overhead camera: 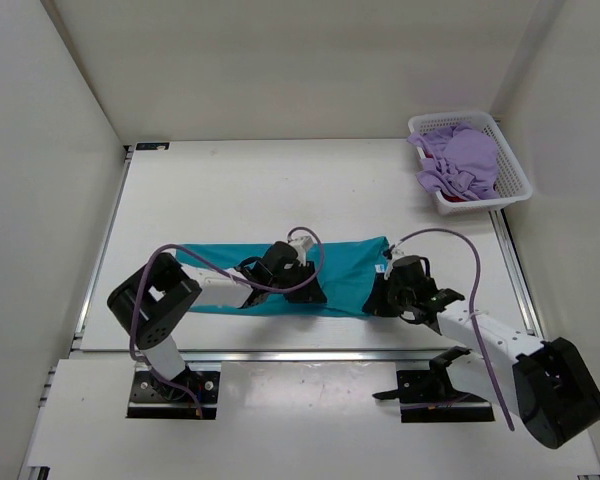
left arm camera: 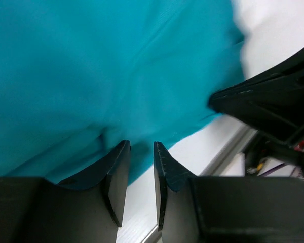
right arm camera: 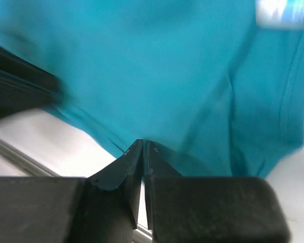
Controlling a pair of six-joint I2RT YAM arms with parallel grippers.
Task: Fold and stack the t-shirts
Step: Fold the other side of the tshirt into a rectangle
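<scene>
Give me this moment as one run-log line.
teal t-shirt: long band on table | left gripper: jaws slightly apart at near hem | right gripper: jaws shut just above hem | lavender t-shirt: in basket

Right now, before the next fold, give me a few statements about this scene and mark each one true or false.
1. The teal t-shirt lies on the table between the two arms. True.
2. The purple t-shirt is spread flat on the table. False: it sits bunched in the white basket.
3. The right gripper is wide open. False: its jaws are shut just above the teal t-shirt's edge.
4. The left gripper shows a gap between its fingers. True.
</scene>
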